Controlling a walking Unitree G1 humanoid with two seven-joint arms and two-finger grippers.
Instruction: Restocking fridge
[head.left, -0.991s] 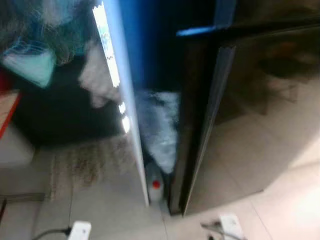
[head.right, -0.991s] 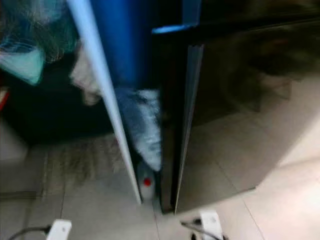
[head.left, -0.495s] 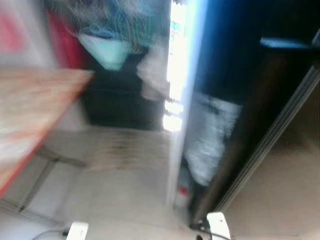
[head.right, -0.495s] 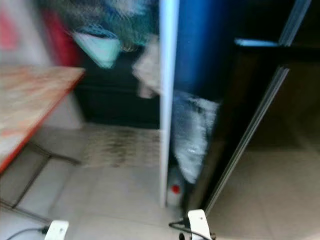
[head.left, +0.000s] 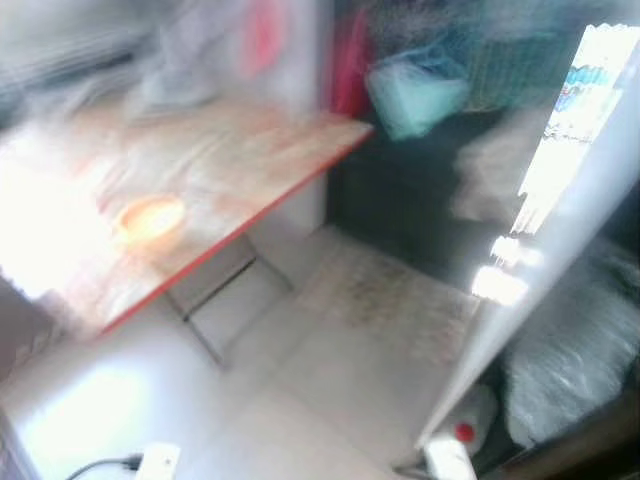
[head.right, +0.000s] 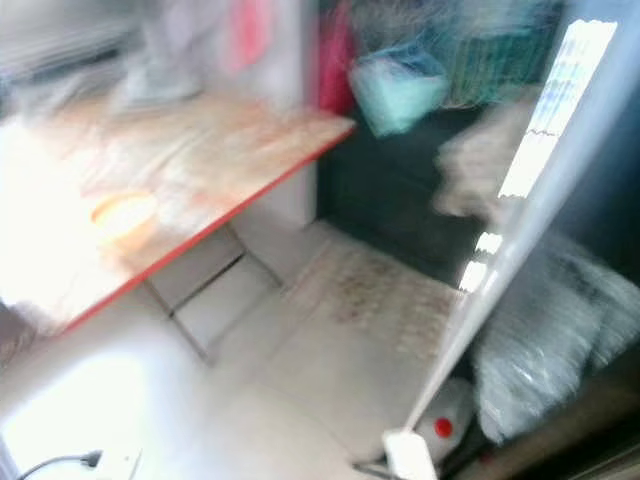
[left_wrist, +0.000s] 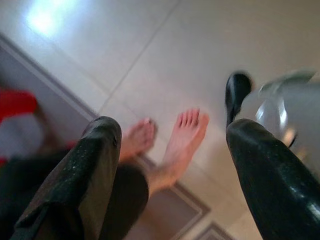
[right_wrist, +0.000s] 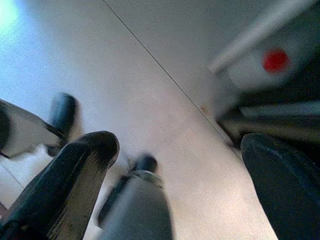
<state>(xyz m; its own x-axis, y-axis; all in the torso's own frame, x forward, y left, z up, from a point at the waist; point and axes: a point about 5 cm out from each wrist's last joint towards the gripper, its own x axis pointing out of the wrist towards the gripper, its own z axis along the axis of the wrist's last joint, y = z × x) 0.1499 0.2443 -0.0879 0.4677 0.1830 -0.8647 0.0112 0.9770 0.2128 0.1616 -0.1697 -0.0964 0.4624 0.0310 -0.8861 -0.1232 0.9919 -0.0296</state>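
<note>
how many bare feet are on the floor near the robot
2: a person's left foot and right foot, side by side on the tiled floor, seen between the left gripper jaws.

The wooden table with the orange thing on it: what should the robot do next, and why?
Probably step toward the table to collect stock. Both grippers, left and right, hang open and empty over the floor, and the orange item lies on the tabletop. A person's bare feet stand nearby, so go gently.

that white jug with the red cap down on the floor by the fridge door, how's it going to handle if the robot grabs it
The white jug looks like plastic, so probably tough rather than fragile, though its smooth sides may be slippery. It looks squat, so likely steady if nudged. The blur hides how full it is; if full, expect it to be heavy for two fingers.
</note>
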